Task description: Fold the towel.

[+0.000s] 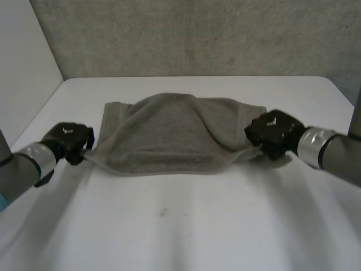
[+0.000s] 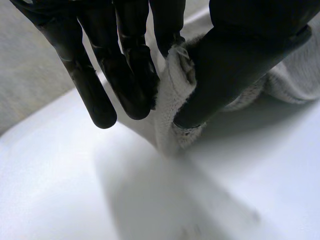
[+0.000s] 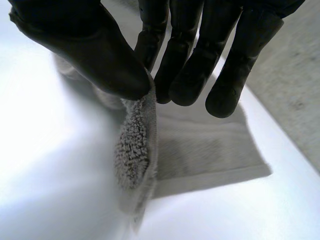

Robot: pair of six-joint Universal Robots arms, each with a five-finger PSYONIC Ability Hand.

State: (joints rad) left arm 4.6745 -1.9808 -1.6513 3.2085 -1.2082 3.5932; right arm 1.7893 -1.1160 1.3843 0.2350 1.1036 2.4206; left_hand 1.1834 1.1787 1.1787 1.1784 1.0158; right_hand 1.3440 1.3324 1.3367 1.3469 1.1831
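Fingers [image 2: 95, 95] pinch towel [image 1: 169, 135] ends on white table [image 1: 180, 226], grey wall [image 1: 197, 34] behind.

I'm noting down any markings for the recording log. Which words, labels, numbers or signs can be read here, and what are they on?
No text can be read in any view.
Back of the left hand: a small white mark, too small to read.
Back of the right hand: a similar white mark, too small to read.
The towel: plain grey, with no tag or print on the sides seen.
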